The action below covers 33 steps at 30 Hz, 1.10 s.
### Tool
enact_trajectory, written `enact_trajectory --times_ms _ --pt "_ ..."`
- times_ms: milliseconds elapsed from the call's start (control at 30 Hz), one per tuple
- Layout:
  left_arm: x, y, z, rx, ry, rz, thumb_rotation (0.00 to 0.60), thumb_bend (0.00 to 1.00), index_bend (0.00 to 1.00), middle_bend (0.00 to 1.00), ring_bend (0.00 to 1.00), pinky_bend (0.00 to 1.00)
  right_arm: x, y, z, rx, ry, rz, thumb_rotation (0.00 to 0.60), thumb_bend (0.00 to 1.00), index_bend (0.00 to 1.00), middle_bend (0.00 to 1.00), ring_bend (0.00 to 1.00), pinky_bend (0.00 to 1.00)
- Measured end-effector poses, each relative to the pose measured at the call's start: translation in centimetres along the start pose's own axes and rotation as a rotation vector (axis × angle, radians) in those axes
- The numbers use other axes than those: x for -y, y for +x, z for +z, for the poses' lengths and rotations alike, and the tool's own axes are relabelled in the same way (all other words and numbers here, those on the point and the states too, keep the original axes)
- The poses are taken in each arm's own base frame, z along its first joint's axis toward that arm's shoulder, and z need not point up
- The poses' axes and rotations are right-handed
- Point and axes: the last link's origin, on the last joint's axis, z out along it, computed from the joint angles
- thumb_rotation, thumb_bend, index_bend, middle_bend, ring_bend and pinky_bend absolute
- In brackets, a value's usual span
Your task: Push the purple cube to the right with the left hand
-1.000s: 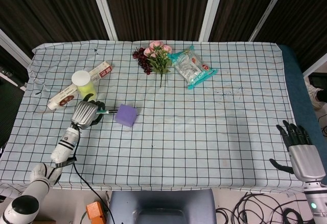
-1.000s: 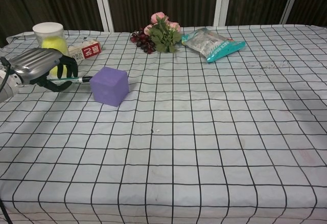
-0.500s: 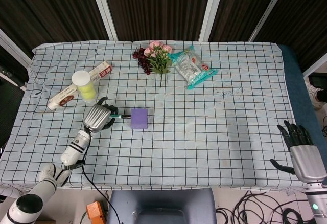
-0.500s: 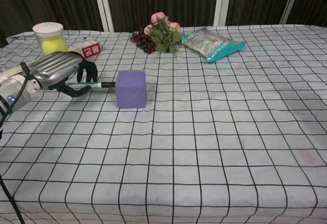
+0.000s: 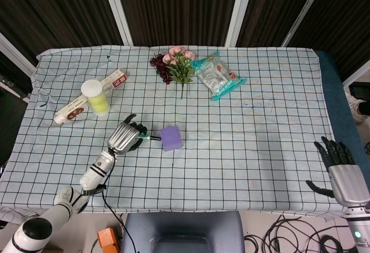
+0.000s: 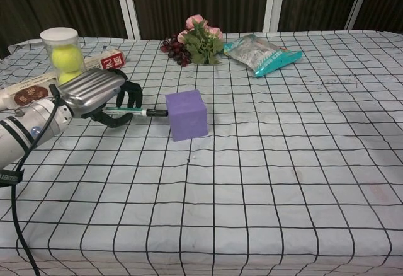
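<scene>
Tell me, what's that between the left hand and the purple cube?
A thin green and black pen, held in the left hand, with its tip against the cube. The chest view shows it best.

The left hand [image 5: 126, 137] and the pen [image 6: 135, 110] it grips sit further right now, the purple cube [image 5: 171, 138] shoved right and turned slightly.
</scene>
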Motion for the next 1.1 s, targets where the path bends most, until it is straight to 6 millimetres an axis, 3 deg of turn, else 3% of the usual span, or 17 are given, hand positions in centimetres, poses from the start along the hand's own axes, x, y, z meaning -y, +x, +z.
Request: enact_trajectory --times_ms 267,467,733,933,1033,1100 --pt "-1.8 0.1 0.4 -0.035 -0.005 0.010 0.600 0.54 0.80 0.90 0.54 0.18 0.0 0.0 0.0 0.002 0.003 -0.002 0.600 0.31 0.00 0.00 0.00 0.00" --pt "-0.4 0.9 -0.8 -0.079 0.029 0.055 0.600 0.54 0.80 0.90 0.54 0.18 0.1 -0.1 0.1 0.005 0.006 -0.003 0.600 0.31 0.00 0.00 0.00 0.00" --pt "4.5 1.3 -6.6 -0.076 0.136 0.121 0.600 0.54 0.80 0.90 0.54 0.18 0.4 -0.3 0.1 0.006 0.014 -0.007 0.600 0.31 0.00 0.00 0.00 0.00" --pt "6.1 -0.2 -11.2 -0.032 0.218 0.120 0.600 0.53 0.79 0.89 0.54 0.18 0.7 -0.6 0.4 0.016 0.016 -0.014 0.600 0.31 0.00 0.00 0.00 0.00" --pt "6.3 -1.1 -12.2 -0.005 0.234 0.119 0.600 0.50 0.73 0.81 0.51 0.17 0.9 -0.7 0.5 0.022 0.022 -0.017 0.600 0.31 0.00 0.00 0.00 0.00" --pt "6.4 -1.7 -12.6 0.020 0.240 0.113 0.600 0.47 0.60 0.69 0.44 0.16 1.0 -0.7 0.5 0.022 0.023 -0.020 0.600 0.30 0.00 0.00 0.00 0.00"
